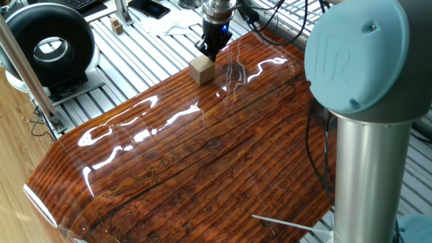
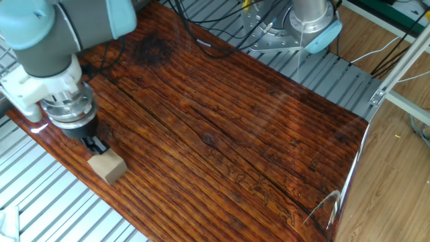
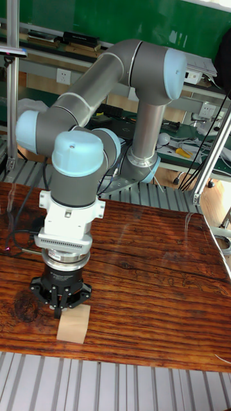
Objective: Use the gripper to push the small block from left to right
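Note:
The small block (image 1: 202,69) is a plain tan wooden cube lying at the edge of the dark wooden board (image 1: 202,155). My gripper (image 1: 206,52) is shut, holds nothing, and its black tips touch the block's far side. In the other fixed view the block (image 2: 108,168) sits at the board's lower left edge, with the gripper (image 2: 97,146) just up and left of it. In the tall fixed view the gripper (image 3: 61,310) stands upright, pressing on the upper left of the block (image 3: 73,325).
The board rests on a slatted metal table (image 1: 142,57). A black round device (image 1: 47,44) and a tiny wooden piece (image 1: 117,27) lie off the board. The arm's column (image 1: 364,148) stands close in front. Cables (image 2: 201,17) run near the arm base (image 2: 309,20).

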Available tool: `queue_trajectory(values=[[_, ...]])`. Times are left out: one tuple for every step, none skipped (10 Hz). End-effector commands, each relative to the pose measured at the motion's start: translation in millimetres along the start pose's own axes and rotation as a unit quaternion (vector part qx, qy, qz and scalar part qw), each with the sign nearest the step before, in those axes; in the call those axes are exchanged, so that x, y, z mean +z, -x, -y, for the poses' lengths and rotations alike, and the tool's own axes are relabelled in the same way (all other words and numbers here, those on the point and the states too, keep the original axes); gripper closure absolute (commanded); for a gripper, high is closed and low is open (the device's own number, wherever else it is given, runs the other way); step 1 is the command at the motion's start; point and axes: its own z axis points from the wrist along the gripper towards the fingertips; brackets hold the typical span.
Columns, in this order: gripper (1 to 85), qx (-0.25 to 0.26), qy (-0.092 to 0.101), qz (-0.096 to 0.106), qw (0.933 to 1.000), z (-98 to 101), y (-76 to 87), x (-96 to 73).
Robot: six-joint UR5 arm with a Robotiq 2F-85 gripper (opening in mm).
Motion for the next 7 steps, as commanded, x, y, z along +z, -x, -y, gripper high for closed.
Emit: queue_trajectory(values=[[84.7,0.004,0.023,0.001,0.9997,-25.3,-4.3,-1.3],[84.7,0.007,0.029,0.000,0.9996,-30.8,-5.6,-2.0],[84.7,0.009,0.028,0.000,0.9995,-34.8,-7.5,-2.7],[84.7,0.011,0.029,0.000,0.9995,-39.5,-8.7,-2.0],[84.7,0.013,0.032,0.002,0.9994,-47.1,-8.7,0.1],[84.7,0.014,0.032,0.005,0.9994,-53.4,-8.8,1.8],[84.7,0.015,0.030,0.006,0.9994,-59.8,-10.0,3.0]])
